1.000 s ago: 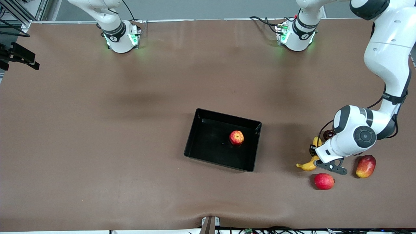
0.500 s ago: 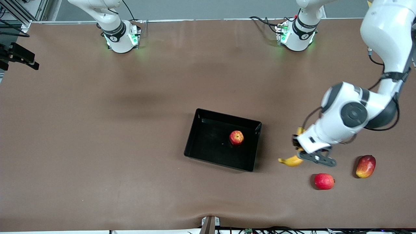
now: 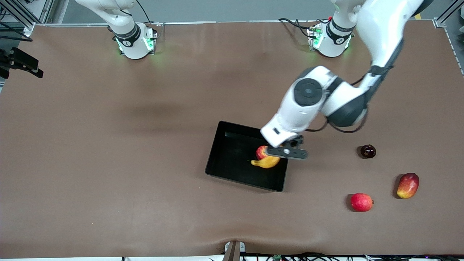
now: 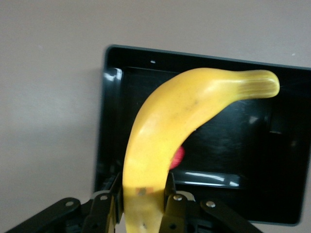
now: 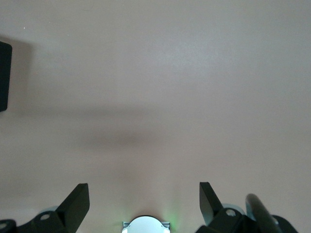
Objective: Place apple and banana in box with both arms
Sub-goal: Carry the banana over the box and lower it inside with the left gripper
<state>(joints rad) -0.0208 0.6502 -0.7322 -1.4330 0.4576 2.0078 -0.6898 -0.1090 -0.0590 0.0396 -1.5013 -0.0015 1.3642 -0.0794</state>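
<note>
My left gripper (image 3: pixel 277 156) is shut on the yellow banana (image 3: pixel 266 162) and holds it up over the black box (image 3: pixel 218 152), at the box's end toward the left arm. The red apple (image 3: pixel 260 152) lies inside the box, partly hidden under the banana and the hand. In the left wrist view the fingers (image 4: pixel 167 191) clamp the banana (image 4: pixel 175 116) near one end, with the box (image 4: pixel 109 121) and a bit of the apple (image 4: pixel 179 156) below. My right gripper (image 5: pixel 144 194) is open and empty over bare table, high near its base; one box end (image 5: pixel 4 73) shows.
Toward the left arm's end of the table lie a smooth pinkish-red round fruit (image 3: pixel 361 202), a red-and-yellow mango-like fruit (image 3: pixel 407 185) and a small dark round fruit (image 3: pixel 368 151). A brown mat (image 3: pixel 108 163) covers the table.
My left arm has lifted the banana from the table beside the other fruits and carried it over the box. The small dark fruit now shows uncovered.
</note>
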